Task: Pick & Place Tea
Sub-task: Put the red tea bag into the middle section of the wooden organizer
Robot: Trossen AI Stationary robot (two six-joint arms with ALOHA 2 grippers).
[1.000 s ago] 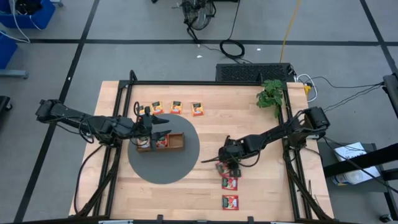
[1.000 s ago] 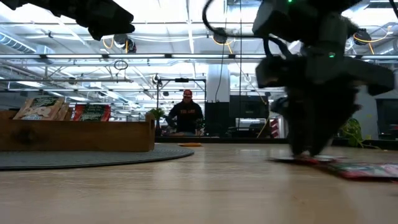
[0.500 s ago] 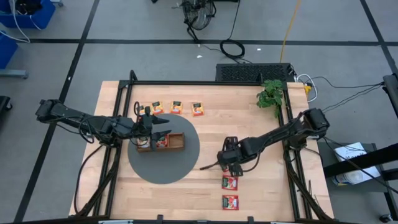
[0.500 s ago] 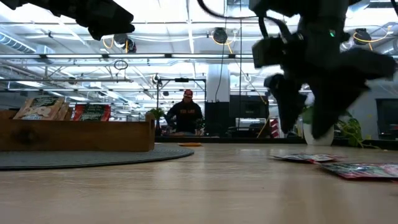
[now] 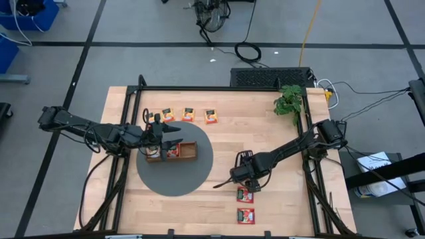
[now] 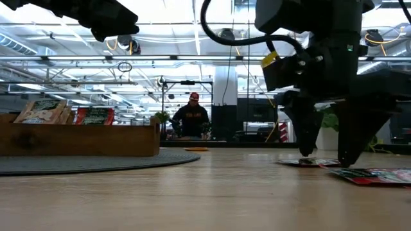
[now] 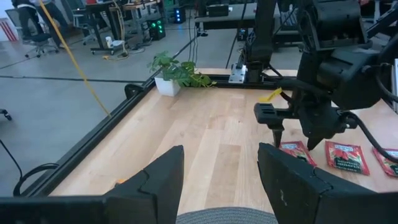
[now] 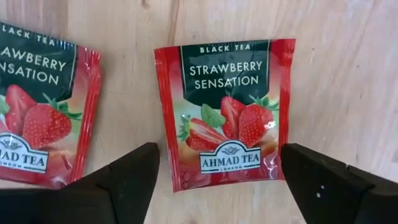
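**Right end effector spread over a red tea packet**

I see the counter (image 5: 265, 133) carrying a dark round mat (image 5: 174, 178), with the wooden tray (image 5: 187, 151) on it holding some packets. Four orange-yellow packets (image 5: 188, 114) lie just beyond the tray. Well to the tray's right, my right end effector (image 8: 214, 165) hangs open, fingers either side of a red strawberry packet (image 8: 227, 130) lying flat. My left end effector (image 7: 221, 174) sits over the tray, open, holding nothing.

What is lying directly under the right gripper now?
Under the open right gripper lies a red strawberry tea packet flat on the wooden table, framed between the fingers. Nothing covers it.
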